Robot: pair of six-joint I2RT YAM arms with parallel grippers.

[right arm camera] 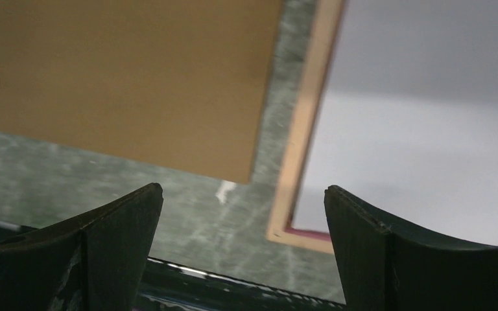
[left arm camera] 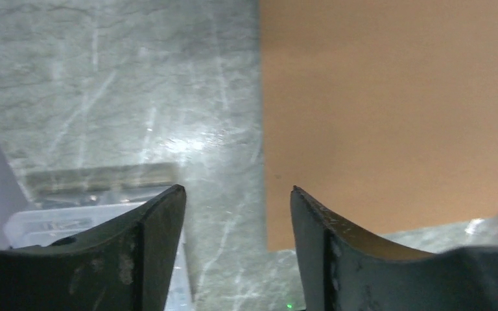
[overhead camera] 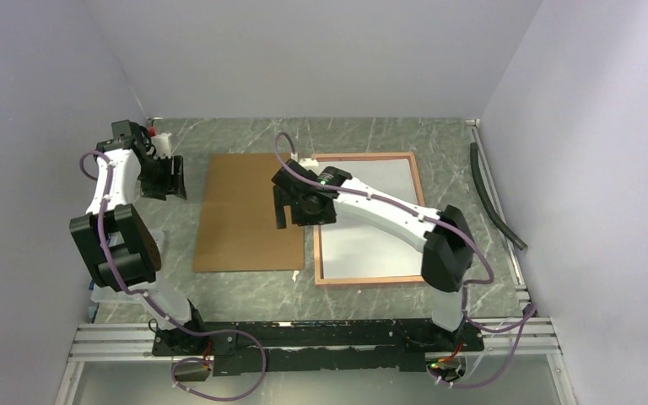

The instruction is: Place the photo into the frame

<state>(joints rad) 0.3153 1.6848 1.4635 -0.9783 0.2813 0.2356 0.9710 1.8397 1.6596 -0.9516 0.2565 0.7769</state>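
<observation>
The frame [overhead camera: 316, 221] lies flat right of centre, its light wood-brown back up. A white sheet, the photo [overhead camera: 375, 215] with its plain back up, fills the inside of it. In the right wrist view the frame's border [right arm camera: 303, 133] runs beside the white photo [right arm camera: 428, 136]. My right gripper [overhead camera: 287, 211] hovers open over the gap between the frame's left edge and the brown backing board [overhead camera: 249, 211], and it holds nothing [right arm camera: 243, 194]. Off the board's left side, my left gripper [overhead camera: 173, 179] is open and empty [left arm camera: 237, 191] above the marble.
The brown backing board [left arm camera: 389, 110] lies flat left of the frame, its near corner in the right wrist view [right arm camera: 123, 78]. A black hose [overhead camera: 494, 194] runs along the right wall. A clear plastic box [left arm camera: 45, 227] sits at the left edge. Walls close three sides.
</observation>
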